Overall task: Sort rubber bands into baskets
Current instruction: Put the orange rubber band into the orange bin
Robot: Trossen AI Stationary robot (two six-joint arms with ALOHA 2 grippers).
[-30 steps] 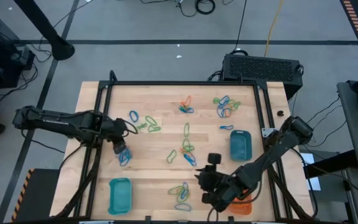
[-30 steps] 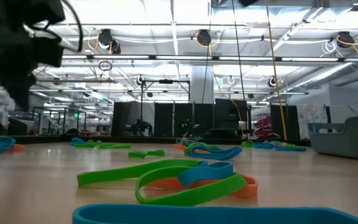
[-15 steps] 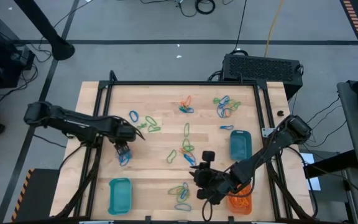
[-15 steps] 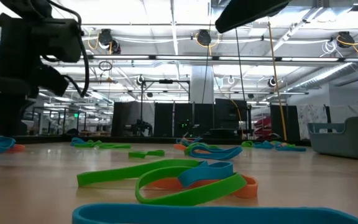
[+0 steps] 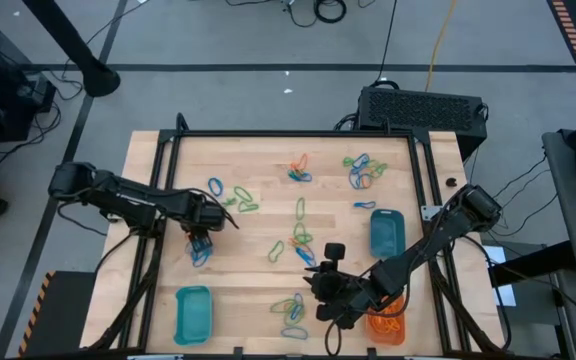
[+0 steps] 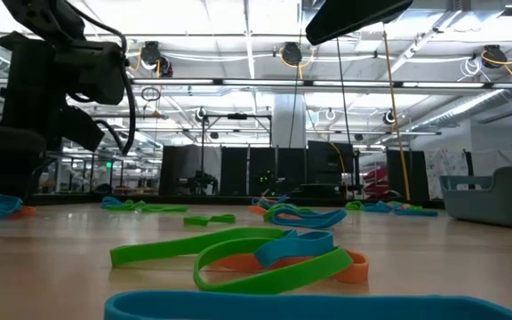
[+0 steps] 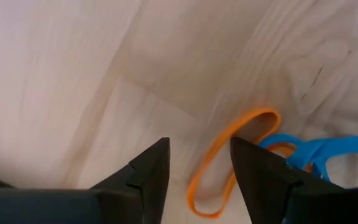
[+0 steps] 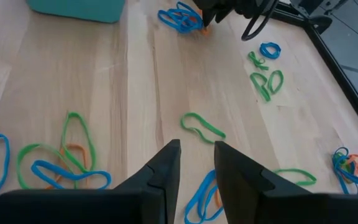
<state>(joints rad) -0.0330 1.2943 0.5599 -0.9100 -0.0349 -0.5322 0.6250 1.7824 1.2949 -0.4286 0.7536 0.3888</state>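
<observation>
Left end effector (image 7: 197,163) open over an orange rubber band (image 7: 229,158)

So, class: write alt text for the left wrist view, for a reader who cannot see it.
The left gripper hovers open over an orange rubber band lying on the pale wooden table. A tangle of blue rubber bands lies against the orange one.

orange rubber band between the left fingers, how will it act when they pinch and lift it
The orange rubber band is a thin loop lying flat on the wood, so it will probably sag limply once lifted. It overlaps blue bands, which may drag along. The left gripper is open astride it, and a strand this thin could slip out.
</observation>
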